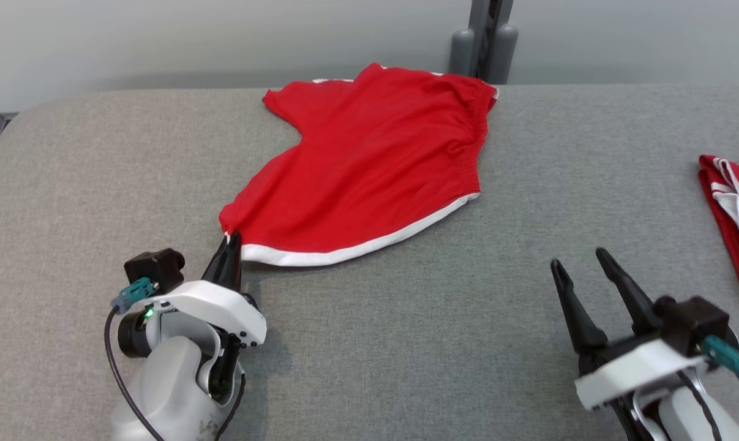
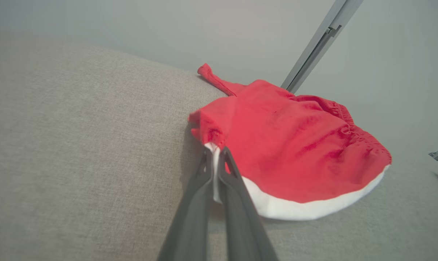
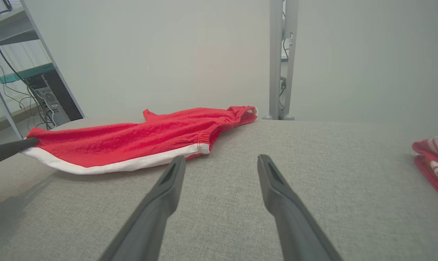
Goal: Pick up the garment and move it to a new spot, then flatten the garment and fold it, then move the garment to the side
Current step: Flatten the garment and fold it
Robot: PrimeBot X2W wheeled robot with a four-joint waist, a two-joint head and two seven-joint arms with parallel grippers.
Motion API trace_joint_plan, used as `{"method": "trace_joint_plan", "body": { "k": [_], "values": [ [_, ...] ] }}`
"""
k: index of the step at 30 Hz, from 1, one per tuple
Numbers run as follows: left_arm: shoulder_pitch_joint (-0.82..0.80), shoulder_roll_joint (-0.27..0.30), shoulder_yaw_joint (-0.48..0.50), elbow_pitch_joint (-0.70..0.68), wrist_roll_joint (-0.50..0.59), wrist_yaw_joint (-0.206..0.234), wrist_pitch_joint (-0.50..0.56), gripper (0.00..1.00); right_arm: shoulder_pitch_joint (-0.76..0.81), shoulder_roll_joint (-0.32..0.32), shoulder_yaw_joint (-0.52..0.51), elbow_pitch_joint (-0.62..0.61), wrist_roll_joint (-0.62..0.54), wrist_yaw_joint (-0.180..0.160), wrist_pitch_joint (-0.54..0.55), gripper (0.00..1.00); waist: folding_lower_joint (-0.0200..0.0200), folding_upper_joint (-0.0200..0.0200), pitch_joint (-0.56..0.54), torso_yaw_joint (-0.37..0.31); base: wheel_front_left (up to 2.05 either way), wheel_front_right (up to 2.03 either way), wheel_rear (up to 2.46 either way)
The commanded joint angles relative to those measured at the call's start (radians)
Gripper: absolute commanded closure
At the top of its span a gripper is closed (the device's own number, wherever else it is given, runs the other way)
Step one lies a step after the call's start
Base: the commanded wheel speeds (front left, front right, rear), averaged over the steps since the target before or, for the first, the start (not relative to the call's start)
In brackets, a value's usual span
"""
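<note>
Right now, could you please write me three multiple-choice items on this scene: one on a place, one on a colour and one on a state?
1. Where does the left gripper hold the red shorts?
A. at the waistband
B. at the near corner of the trimmed edge
C. in the middle of the cloth

2. What colour is the trim along the shorts' near edge?
A. black
B. white
C. yellow

3. How do the right gripper's fingers stand?
A. closed on the shorts
B. closed on nothing
C. open, holding nothing

Answers:
1 B: the left wrist view shows the fingers pinched on that corner.
2 B: a white band borders the red cloth.
3 C: the fingers stand apart over the bare grey table, away from the shorts.
</note>
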Motion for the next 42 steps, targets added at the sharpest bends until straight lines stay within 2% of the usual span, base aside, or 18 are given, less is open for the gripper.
{"method": "trace_joint_plan", "body": {
  "k": [1, 11, 17, 24, 31, 32, 33, 34, 42],
  "values": [
    [-0.017, 0.004, -0.005, -0.005, -0.004, 0.007, -0.001, 1.00, -0.039, -0.013, 0.016, 0.010, 0.012, 0.000, -0.001, 0.00, 0.0000, 0.0000, 0.018, 0.011, 0.00, 0.00, 0.00],
    [-0.085, 0.004, -0.098, -0.059, -0.065, 0.017, -0.001, 1.00, -0.367, -0.078, 0.201, 0.269, 0.144, 0.000, 0.046, 0.00, 0.0000, 0.0000, 0.138, 0.096, 0.00, 0.00, 0.00],
    [-0.121, 0.004, -0.177, -0.106, -0.123, 0.039, -0.001, 1.00, -0.518, -0.126, 0.339, 0.416, 0.191, 0.000, 0.049, 0.00, 0.0000, 0.0000, 0.192, 0.160, 0.00, 0.00, 0.00],
    [-0.135, 0.004, -0.242, -0.146, -0.171, 0.068, -0.001, 1.00, -0.607, -0.154, 0.464, 0.499, 0.257, 0.000, 0.020, 0.00, 0.0000, 0.0000, 0.210, 0.198, 0.00, 0.00, 0.00],
    [-0.137, 0.004, -0.261, -0.155, -0.184, 0.083, -0.001, 1.00, -0.656, -0.166, 0.560, 0.530, 0.304, 0.000, 0.002, 0.00, 0.0000, 0.0000, 0.210, 0.207, 0.00, 0.00, 0.00],
    [-0.135, 0.004, -0.261, -0.155, -0.184, 0.085, -0.001, 1.00, -0.660, -0.167, 0.573, 0.528, 0.311, 0.000, 0.000, 0.29, 0.0000, 0.0000, 0.209, 0.206, 0.00, 0.00, 0.00],
    [-0.133, 0.004, -0.261, -0.153, -0.184, 0.086, -0.001, 1.00, -0.664, -0.169, 0.585, 0.526, 0.316, 0.000, -0.001, 0.80, 0.0000, 0.0000, 0.207, 0.205, 0.00, 0.00, 0.00],
    [-0.130, 0.004, -0.259, -0.152, -0.183, 0.086, -0.001, 1.00, -0.668, -0.172, 0.596, 0.524, 0.324, 0.000, -0.002, 1.00, 0.0000, 0.0000, 0.205, 0.203, 0.00, 0.00, 0.00],
    [-0.106, 0.004, -0.236, -0.135, -0.168, 0.087, -0.001, 1.00, -0.649, -0.198, 0.625, 0.466, 0.347, 0.000, -0.002, 1.00, 0.0000, 0.0000, 0.177, 0.175, 0.00, 0.00, 0.00]
  ]
}}
